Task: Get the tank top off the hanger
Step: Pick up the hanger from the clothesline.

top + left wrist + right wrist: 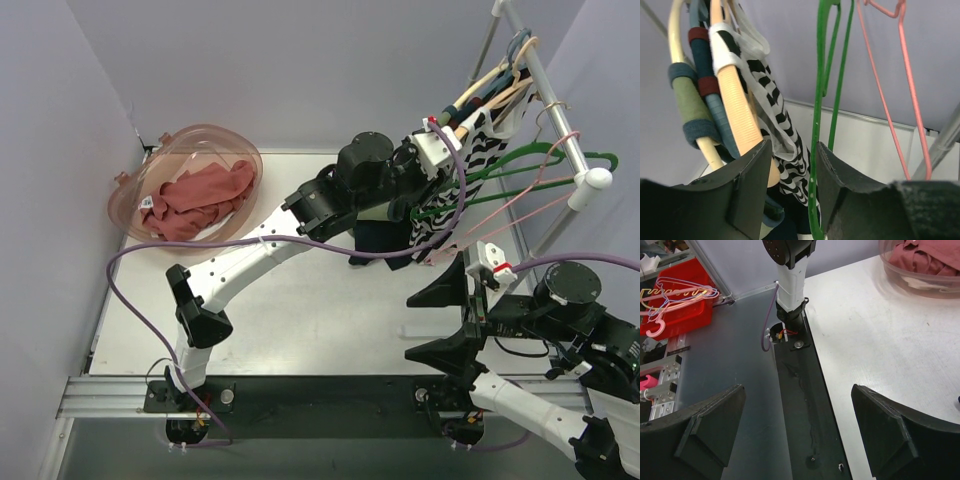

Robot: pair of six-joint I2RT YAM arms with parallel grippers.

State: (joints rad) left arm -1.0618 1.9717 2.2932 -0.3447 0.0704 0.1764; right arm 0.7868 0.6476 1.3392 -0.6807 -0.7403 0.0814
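The black-and-white striped tank top (478, 152) hangs on a wooden hanger (492, 84) on the rack rail (556, 112) at the upper right. In the left wrist view its strap loops over the wooden hanger (735, 107) and the striped cloth (776, 120) falls between my fingers. My left gripper (437, 185) (792, 146) is open, its jaws either side of the cloth, with a green hanger (816, 125) against the right finger. My right gripper (432, 322) (797, 390) is wide open and empty, low near the table's front edge.
Other hangers with garments on them crowd the rail. Empty green (545, 160) and pink (520, 205) hangers hang beside the tank top. A navy garment (375, 240) hangs below my left wrist. A clear pink bowl (205, 132) holding red cloth (195, 195) stands at the back left.
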